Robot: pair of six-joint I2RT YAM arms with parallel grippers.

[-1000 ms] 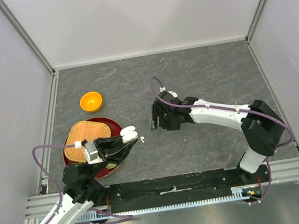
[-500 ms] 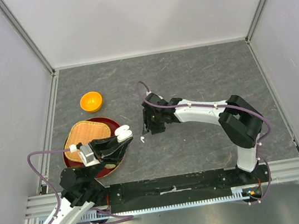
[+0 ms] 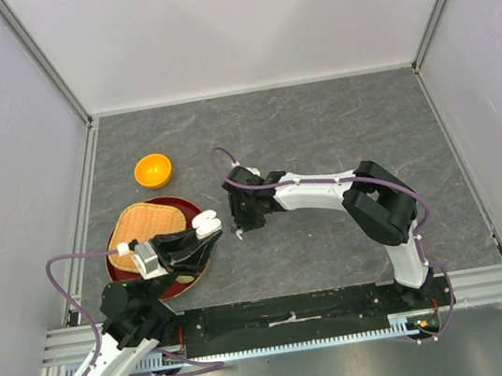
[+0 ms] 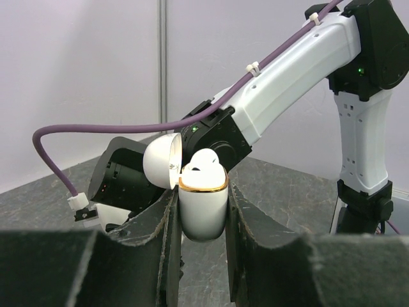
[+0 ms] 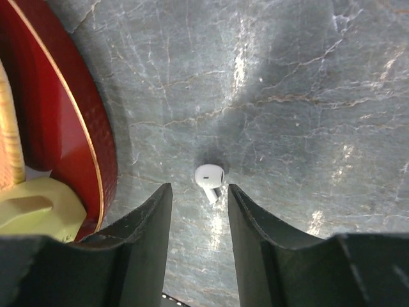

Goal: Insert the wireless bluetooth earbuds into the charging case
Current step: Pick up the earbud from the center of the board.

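My left gripper (image 4: 201,192) is shut on the white charging case (image 4: 203,208), which has a gold rim. The case's lid (image 4: 162,160) is flipped open to the left, and one white earbud (image 4: 204,160) sits in it. From above, the case (image 3: 205,223) hangs at the red plate's right edge. A second earbud (image 5: 209,177) lies on the grey table just beyond my right gripper's tips. The right gripper (image 5: 199,189) points down over it, jaws apart and touching nothing. In the top view this earbud (image 3: 238,235) is next to the right gripper (image 3: 239,220).
A red plate (image 3: 125,263) holding a woven tray (image 3: 143,225) lies under my left arm; its rim (image 5: 64,128) is just left of my right fingers. An orange bowl (image 3: 153,170) stands behind it. Walls enclose the table on three sides.
My right arm has swung left and now hangs over the loose earbud, its jaws narrower than before. The left gripper with the case has drawn back slightly to the left.
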